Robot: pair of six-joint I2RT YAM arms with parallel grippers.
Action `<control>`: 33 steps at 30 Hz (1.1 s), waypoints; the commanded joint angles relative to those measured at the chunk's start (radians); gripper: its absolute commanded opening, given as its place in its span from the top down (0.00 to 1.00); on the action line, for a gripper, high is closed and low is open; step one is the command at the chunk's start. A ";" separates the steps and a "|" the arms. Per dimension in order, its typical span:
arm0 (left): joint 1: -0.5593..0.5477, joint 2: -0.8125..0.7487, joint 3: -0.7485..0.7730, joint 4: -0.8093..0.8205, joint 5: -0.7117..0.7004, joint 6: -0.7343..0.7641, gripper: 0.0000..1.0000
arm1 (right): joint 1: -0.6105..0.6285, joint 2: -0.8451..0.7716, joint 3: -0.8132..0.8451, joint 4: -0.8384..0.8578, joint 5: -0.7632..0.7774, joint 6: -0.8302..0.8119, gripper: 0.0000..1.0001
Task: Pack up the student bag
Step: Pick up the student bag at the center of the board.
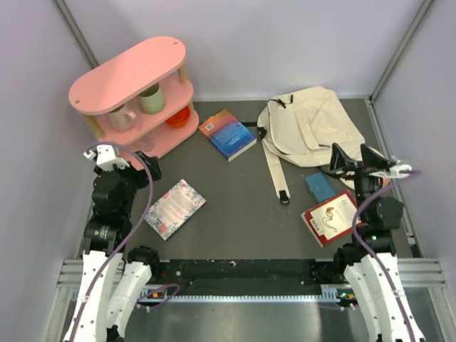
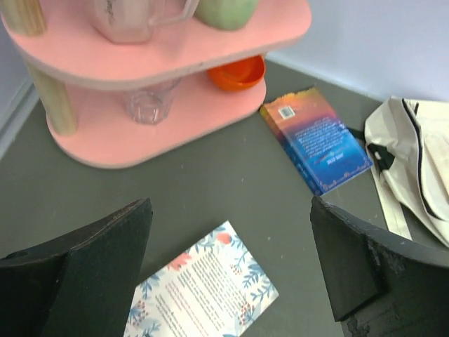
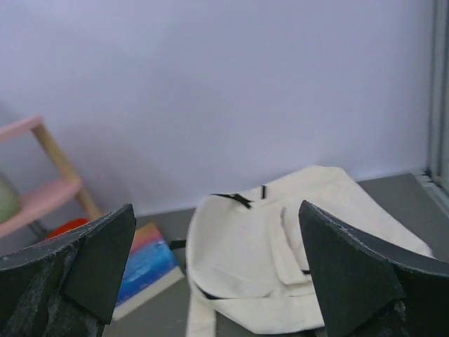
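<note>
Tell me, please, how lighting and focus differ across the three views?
Top external: even light, sharp, faint shade beneath the pink shelf tiers. Left wrist: blue book crisp, left claw dark, nearly featureless. Right wrist: student bag slightly soft, right claw in silhouette.

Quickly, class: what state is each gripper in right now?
Left gripper: open, holding nothing.
Right gripper: open, holding nothing.

Left gripper (image 2: pixel 231 274) jaws wide apart above floral book (image 2: pixel 203 291); blue book (image 2: pixel 316 137) beside bag (image 2: pixel 414 168); pink shelf (image 2: pixel 154 63) behind.
</note>
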 commanded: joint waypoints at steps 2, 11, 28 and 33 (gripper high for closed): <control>0.002 -0.025 -0.018 -0.130 0.061 -0.041 0.01 | 0.007 0.075 0.146 -0.404 -0.246 0.244 0.01; 0.003 0.010 -0.047 -0.189 0.110 -0.009 0.01 | 0.008 0.381 0.207 -0.417 -0.319 0.542 0.04; 0.002 0.000 -0.070 -0.207 0.130 -0.024 0.01 | 0.253 0.913 0.338 -0.120 0.130 1.317 0.03; 0.002 0.004 -0.073 -0.207 0.139 -0.025 0.01 | 0.255 1.122 0.496 -0.219 0.149 1.409 0.02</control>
